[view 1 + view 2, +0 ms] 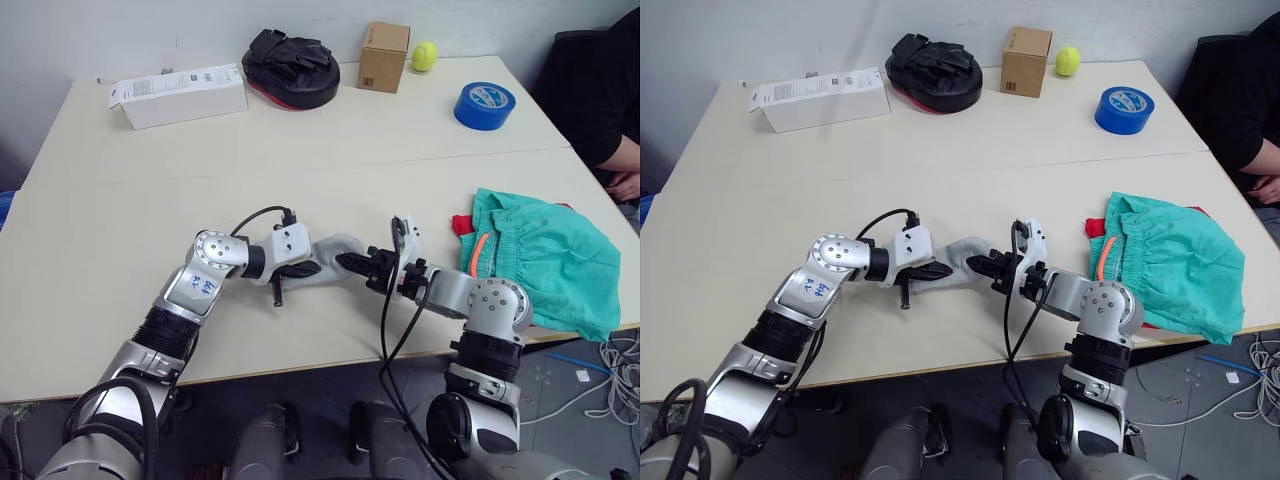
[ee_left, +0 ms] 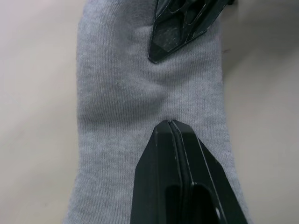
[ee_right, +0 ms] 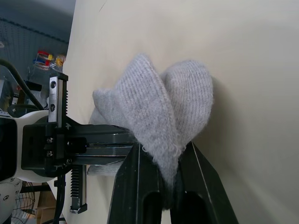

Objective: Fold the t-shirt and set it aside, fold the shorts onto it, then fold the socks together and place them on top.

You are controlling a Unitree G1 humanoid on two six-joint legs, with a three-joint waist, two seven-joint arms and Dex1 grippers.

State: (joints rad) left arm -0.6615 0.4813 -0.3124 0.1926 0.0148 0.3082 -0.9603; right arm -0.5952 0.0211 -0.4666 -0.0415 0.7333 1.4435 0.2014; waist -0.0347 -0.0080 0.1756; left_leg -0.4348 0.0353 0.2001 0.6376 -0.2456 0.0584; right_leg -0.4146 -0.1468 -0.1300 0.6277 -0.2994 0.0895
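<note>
Socks [image 1: 335,255]: light grey knit, lying near the front edge of the table [image 1: 300,150], roughly mid-width, stretched between both grippers. Soft, light, limp fabric; likely to sag and slide layer over layer, so best taken at the ends or at the fold, pinching through both layers.

Left gripper [image 1: 300,272]: fingers pressed together flat on the grey knit in the left wrist view; whether fabric sits between them cannot be told, so probably pinning rather than pinching. Right gripper [image 1: 352,263]: pinching one end of the socks, fabric bunched into two rounded lobes between its fingers [image 3: 196,186] in the right wrist view, lifted slightly off the table.

Shorts [image 1: 545,260]: teal-green, orange drawstring showing, lying at the right front edge of the table, on top of the t-shirt [image 1: 461,224], of which just a red sliver shows at the shorts' far-left side. Stack looks set aside already; sock fold judged to be the step in hand, placement on the shorts not yet done.

Far edge of table, well apart from the work: white box [image 1: 180,95], black padded mitt [image 1: 292,66], small cardboard box [image 1: 384,56], yellow-green ball [image 1: 424,55], blue tape roll [image 1: 484,105]. Person [image 1: 610,90] in dark clothing beside the right edge.
</note>
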